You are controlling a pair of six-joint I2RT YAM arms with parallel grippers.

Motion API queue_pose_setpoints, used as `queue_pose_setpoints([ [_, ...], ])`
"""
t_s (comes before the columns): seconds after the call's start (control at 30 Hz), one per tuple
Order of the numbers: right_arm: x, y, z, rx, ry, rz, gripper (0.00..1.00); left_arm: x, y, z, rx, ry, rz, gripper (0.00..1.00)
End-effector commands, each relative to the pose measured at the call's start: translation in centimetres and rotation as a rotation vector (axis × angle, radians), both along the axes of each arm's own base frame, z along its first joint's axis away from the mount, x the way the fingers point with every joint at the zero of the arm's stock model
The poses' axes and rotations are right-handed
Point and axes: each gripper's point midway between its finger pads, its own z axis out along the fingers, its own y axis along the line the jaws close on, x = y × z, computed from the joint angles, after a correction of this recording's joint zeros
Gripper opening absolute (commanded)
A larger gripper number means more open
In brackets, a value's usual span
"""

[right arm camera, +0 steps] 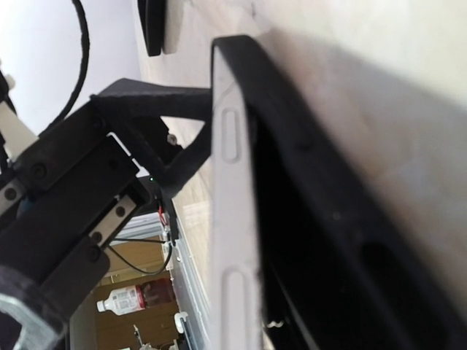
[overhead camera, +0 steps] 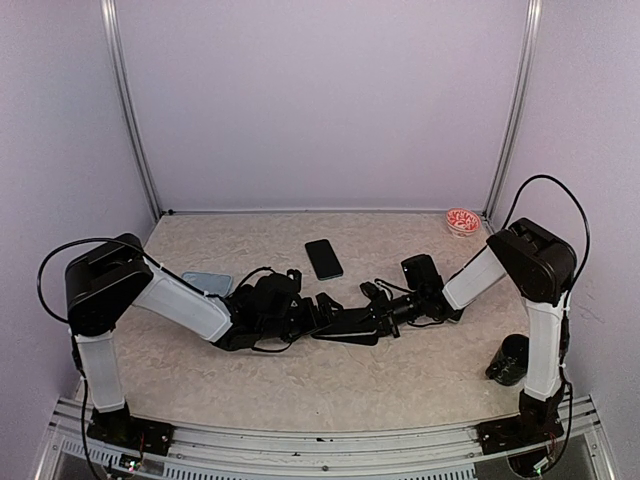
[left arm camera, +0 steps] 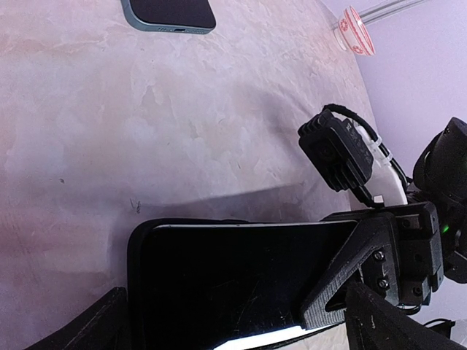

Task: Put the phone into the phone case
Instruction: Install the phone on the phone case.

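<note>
A phone (left arm camera: pixel 233 284) with a black screen lies in a black phone case (left arm camera: pixel 133 255) at the middle of the table (overhead camera: pixel 350 326). My left gripper (left arm camera: pixel 241 324) is open wide, one finger on each side of the cased phone. Whether it touches the phone does not show. My right gripper (overhead camera: pixel 380 318) is shut, and its finger (left arm camera: pixel 354 270) rests on the right end of the screen. In the right wrist view the phone's silver side (right arm camera: pixel 233 240) stands proud of the case rim (right arm camera: pixel 306 168), and a left gripper finger (right arm camera: pixel 157 98) is close beside it.
A second dark phone (overhead camera: pixel 323 258) (left arm camera: pixel 169 13) lies behind the grippers. A light blue flat item (overhead camera: pixel 207 283) sits by the left arm. A red-and-white dish (overhead camera: pixel 463 221) (left arm camera: pixel 355 30) is at the back right. A black object (overhead camera: pixel 508 360) stands near the right arm's base.
</note>
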Motion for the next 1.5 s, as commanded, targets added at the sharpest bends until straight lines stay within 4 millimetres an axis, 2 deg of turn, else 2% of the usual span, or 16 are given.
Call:
queue_pose_setpoints([
  [0.0,-1.1,0.4,-3.4,-0.098,0.056,-0.014,0.0,-2.2,-2.2,0.1,-0.034,0.034,-0.1,0.99],
  [0.33,-0.8,1.3,0.8,0.049,-0.048,0.017,0.0,-1.3,-0.3,0.3,-0.029,0.035,-0.069,0.99],
  [0.47,-0.7,1.4,1.8,0.076,-0.077,0.023,0.0,-1.3,-0.1,0.2,-0.019,0.037,-0.065,0.99],
  [0.67,-1.1,1.4,2.5,0.102,-0.092,0.031,0.0,-1.1,0.2,-0.4,0.013,0.05,-0.052,0.99],
  [0.87,-1.4,1.2,2.3,0.111,-0.093,0.03,0.0,-0.6,1.5,-0.6,0.052,0.04,0.007,0.99],
  [1.3,-1.7,1.1,3.8,0.153,-0.144,0.048,0.0,-0.7,0.9,-0.8,0.044,0.047,-0.02,0.99],
  [1.47,-1.9,1.0,4.0,0.161,-0.166,0.059,0.0,-1.2,-0.7,0.1,-0.007,0.031,-0.103,0.99],
])
